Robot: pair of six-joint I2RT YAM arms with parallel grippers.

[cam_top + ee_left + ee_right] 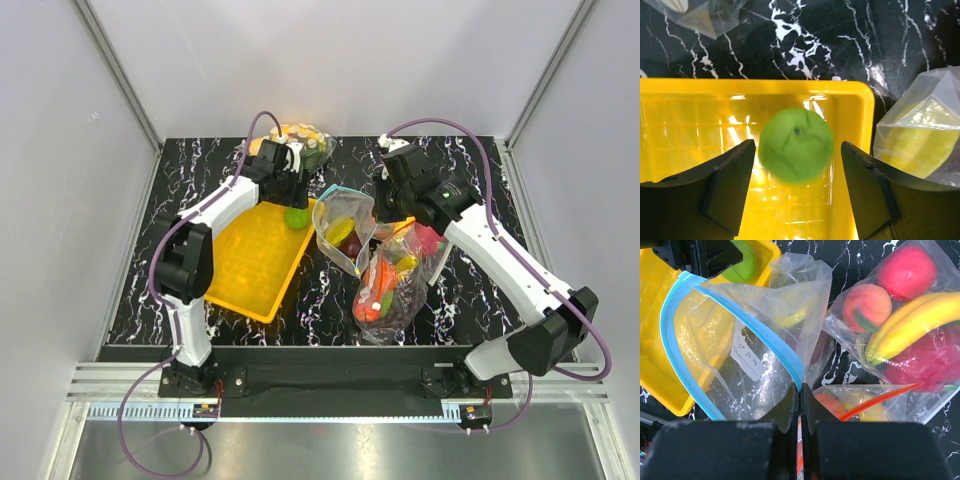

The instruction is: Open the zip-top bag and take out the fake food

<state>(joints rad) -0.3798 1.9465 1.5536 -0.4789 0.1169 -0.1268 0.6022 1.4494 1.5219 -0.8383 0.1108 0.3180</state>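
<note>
Worktop point(190, 165): it is carrying a tray, four bags and both arms.

Tray point(740, 85): it is lying directly beneath the left hand point(798, 150), with its corner just to that hand's right.

Fruit bag point(395, 285): it is lying beside the right hand point(800, 390), on its right and under it, and is touching the bag. It is crowding that side but is not blocking the mouth.

Bag point(345, 225): the right hand is clenching its blue rim and holding the mouth gaping. The strip is looping away from that hand towards the left. The bag's long axis is running from the mouth back towards the arm bases. From the left hand, the mouth is lying just to the right, past the tray corner, so I judge the left hand the one free to reach in, while the right hand is occupied holding the rim.

Dotted bag point(300, 140): it is sitting beyond the left hand, clear of the path.

Ball point(296, 216): it is showing between the left fingers, over the tray floor. The hand is released, with gaps showing on both sides of the ball. The ball is blurred, so whether it is resting or dropping cannot be told.

Yellow piece point(340, 230) and red fruit point(351, 246): both are lying inside the bag, the red one deeper, so the task appears part done.
</note>
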